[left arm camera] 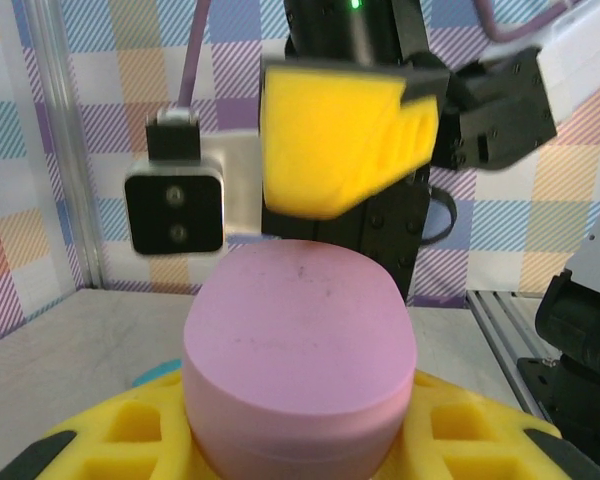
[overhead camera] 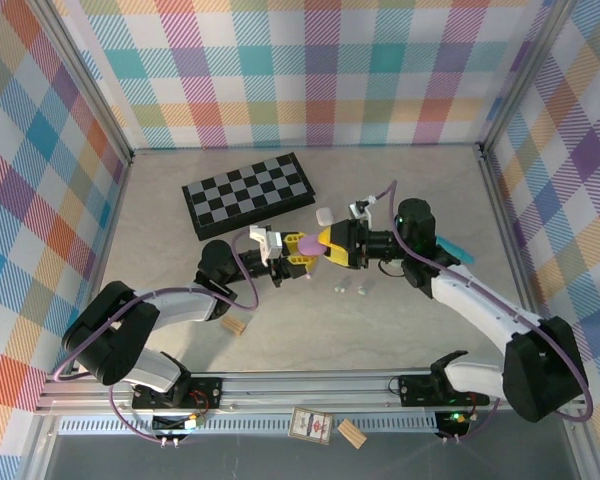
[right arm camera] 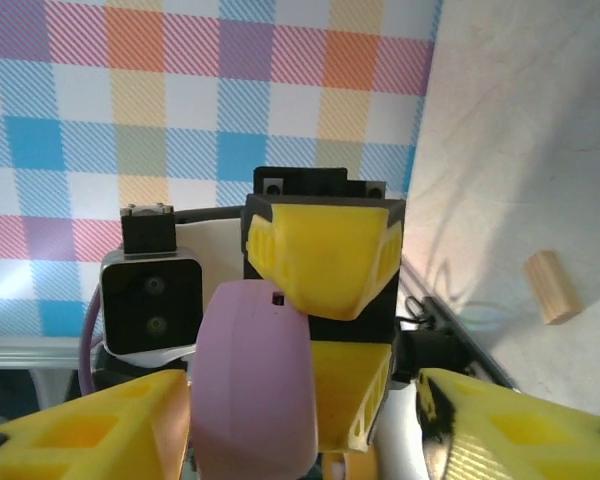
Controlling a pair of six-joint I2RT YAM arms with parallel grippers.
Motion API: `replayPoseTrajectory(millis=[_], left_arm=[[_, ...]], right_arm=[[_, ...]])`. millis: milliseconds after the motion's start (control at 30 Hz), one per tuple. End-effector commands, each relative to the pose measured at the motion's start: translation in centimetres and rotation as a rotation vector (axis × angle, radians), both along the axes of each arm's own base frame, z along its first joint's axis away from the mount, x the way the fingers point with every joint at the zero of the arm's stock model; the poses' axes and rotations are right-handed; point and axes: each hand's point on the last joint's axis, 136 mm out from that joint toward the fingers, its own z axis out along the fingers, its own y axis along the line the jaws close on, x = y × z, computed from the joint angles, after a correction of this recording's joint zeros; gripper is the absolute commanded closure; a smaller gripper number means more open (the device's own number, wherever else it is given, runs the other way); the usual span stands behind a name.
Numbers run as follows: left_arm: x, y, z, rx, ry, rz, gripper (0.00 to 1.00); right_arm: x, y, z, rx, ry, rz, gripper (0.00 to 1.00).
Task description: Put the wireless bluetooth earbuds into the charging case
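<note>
I am clamping my left hand (left arm camera: 298,432) on the pink pebble-shaped plastic charging case (left arm camera: 300,340) above the counter (overhead camera: 360,340). My right hand (right arm camera: 302,385) is spreading apart around it. Tiny pale stemmed plastic earbuds (overhead camera: 340,288) are lying on the counter beneath.

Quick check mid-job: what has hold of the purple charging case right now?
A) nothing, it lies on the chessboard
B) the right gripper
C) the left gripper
C: in the left wrist view the purple charging case sits clamped between the yellow fingers of the left gripper, while the right gripper faces it, spread wide.
</note>
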Motion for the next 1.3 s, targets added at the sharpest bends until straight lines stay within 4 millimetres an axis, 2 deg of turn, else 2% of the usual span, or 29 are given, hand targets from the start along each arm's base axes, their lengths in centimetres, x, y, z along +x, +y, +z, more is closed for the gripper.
replayPoseTrajectory(millis=[0,133,300,467,600,700,900,1100,1267], left_arm=[[-1.1,0.5,1.1,-0.034,-0.048,-0.009,0.71],[-1.2,0.8,0.3,-0.017,-0.026,-0.003,0.71],[-1.4,1.0,-0.9,0.017,0.005,-0.004,0.71],[-1.9,1.0,-1.7,0.054,0.031,-0.025,0.71],[-2.2,1.0,-1.5,0.06,0.033,-0.039,0.71],[-2.3,0.9,-1.3,0.065,0.033,-0.052,0.71],[-2.7,1.0,-1.2,0.08,0.033,-0.06,0.71],[-3.1,1.2,-0.7,0.085,0.026,-0.066,0.71],[-3.1,1.2,-1.1,0.107,0.017,-0.066,0.71]], right_arm=[[-0.3,-1.5,0.2,-0.175,-0.203,-0.032,0.21],[-0.9,-3.0,0.6,-0.342,-0.468,0.0,0.14],[-2.1,-4.0,1.3,-0.489,-0.819,0.122,0.13],[-3.1,-3.0,1.4,-0.532,-1.111,0.25,0.1],[-3.1,-1.7,0.8,-0.566,-1.259,0.327,0.08],[-2.6,-0.7,0.4,-0.59,-1.306,0.349,0.08],[-0.9,0.5,0.4,-0.616,-1.279,0.323,0.09],[0.6,0.4,0.0,-0.686,-1.277,0.292,0.09],[1.1,0.5,1.1,-0.682,-1.293,0.246,0.09]])
